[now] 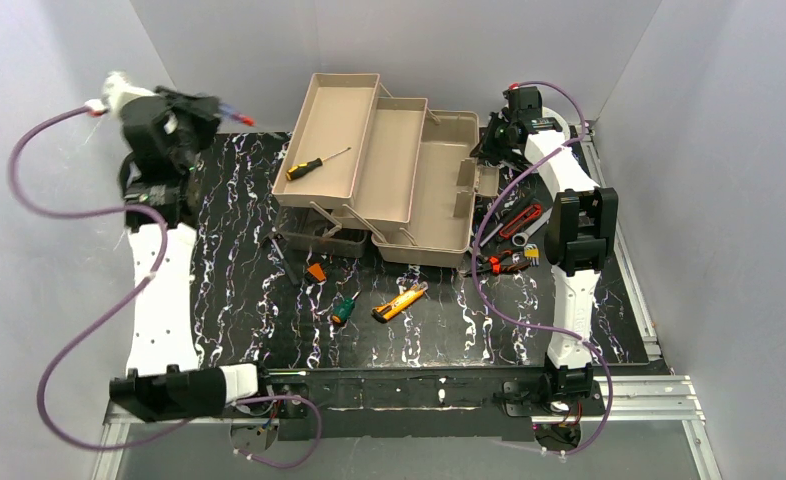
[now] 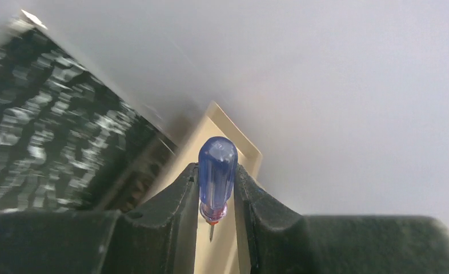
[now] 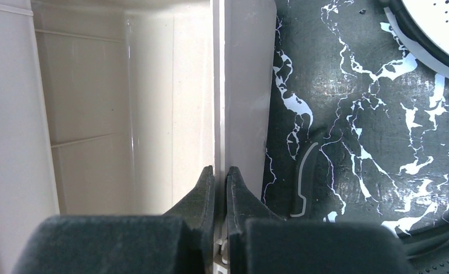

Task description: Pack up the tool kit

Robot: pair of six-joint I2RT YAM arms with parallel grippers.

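- While the right fingers (image 3: 205,191) are pinched shut on the thin side wall of the toolbox (image 1: 439,200), the left fingers (image 2: 179,205) are clamped narrow on the handle of a blue screwdriver (image 2: 216,165), up in the air off the box's back-left corner.
- Step in hand, I'd say: carrying that screwdriver over to stow it. The right arm looks like it's just bracing the box.
- Next move probably calls for a swing right until it's over a tray, then lowering, tilting the shaft roughly flat and only then letting go.
- Containers: the box sits open mid-surface, trays fanned out to the left. The top tray (image 1: 334,125) holds one yellow-and-black screwdriver (image 1: 309,166). The second tray (image 1: 397,160) and the deep base look bare from above.
- Loose on the surface (image 1: 239,300): a green screwdriver (image 1: 344,308) and the yellow knife (image 1: 401,300) in front of the box, pliers (image 1: 509,262) beside the right arm. Early days, I reckon.
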